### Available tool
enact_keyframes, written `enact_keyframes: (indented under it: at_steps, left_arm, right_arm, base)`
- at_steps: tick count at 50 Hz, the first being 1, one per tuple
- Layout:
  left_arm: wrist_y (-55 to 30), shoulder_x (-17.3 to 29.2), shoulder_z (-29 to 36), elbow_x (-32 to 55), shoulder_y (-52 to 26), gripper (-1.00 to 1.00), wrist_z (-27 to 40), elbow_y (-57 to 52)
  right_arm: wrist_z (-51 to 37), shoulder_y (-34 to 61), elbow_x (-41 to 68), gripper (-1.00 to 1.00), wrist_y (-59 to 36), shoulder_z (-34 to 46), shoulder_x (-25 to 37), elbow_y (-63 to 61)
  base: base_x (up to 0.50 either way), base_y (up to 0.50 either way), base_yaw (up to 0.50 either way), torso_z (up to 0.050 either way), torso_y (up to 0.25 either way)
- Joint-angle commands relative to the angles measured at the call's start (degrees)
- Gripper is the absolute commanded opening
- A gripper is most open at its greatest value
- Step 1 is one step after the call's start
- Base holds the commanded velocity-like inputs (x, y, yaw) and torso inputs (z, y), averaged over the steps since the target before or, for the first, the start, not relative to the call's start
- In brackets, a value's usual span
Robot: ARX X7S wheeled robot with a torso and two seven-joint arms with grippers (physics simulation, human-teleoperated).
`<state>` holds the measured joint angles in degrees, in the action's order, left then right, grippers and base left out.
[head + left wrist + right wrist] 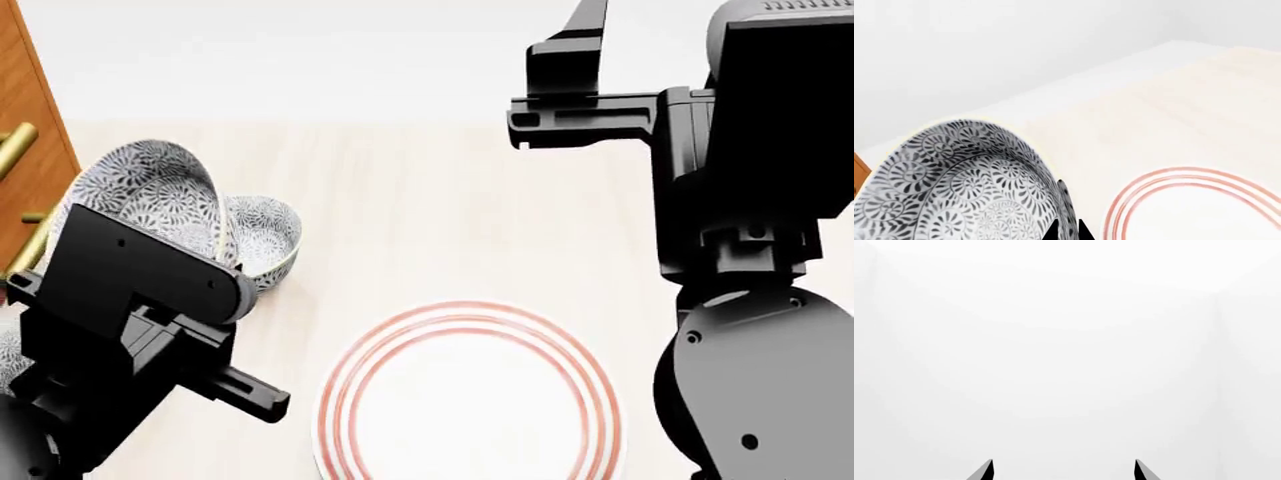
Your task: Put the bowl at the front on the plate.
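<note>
Left gripper (1066, 231) pinches the rim of the bowl (147, 195), holding it tilted above the bench (441, 210), beside a second bowl (263, 236). Plate (470, 400) lies near, to the right. Right gripper (1062, 471) hangs spread wide, holding nothing.

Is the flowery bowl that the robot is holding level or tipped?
Tipped. In the head view the bowl stands on edge in the left gripper, its patterned inside facing sideways; the plate lies flat, nothing on it.
</note>
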<state>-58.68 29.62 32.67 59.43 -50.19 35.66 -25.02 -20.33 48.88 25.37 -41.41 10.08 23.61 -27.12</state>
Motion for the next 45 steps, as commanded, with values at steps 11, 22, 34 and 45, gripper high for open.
enact_keyframes:
  at_steps: [11,22,34,45]
  left_arm:
    - [0.5,-0.2,5.2,-4.9,-6.2,-1.00,-6.8,1.9]
    - [1.8,-0.6,8.7,-9.1,-9.2,-1.00,-9.4,3.5]
    - [4.2,-1.1,13.6,-14.2,-11.0,-1.00,-13.0,6.3]
    - [6.2,-2.2,17.2,-17.2,-12.6,-1.00,-17.0,10.2]
  right_arm:
    - [0.2,0.7,0.0,1.00,0.5,0.8,-0.1,0.5]
    - [0.4,1.3,0.0,1.00,0.9,1.3,-0.3,1.1]
    - [0.7,1.3,-0.1,1.00,1.7,1.7,-0.3,1.6]
    - [1.1,1.0,0.8,1.00,2.0,1.6,-0.3,0.4]
  base:
    - [0.00,0.00,0.00,0.000,0.001]
    - [0.00,0.00,0.00,0.000,0.000]
    - [0.00,0.00,0.00,0.000,0.001]
    - [0.00,0.00,0.00,0.000,0.000]
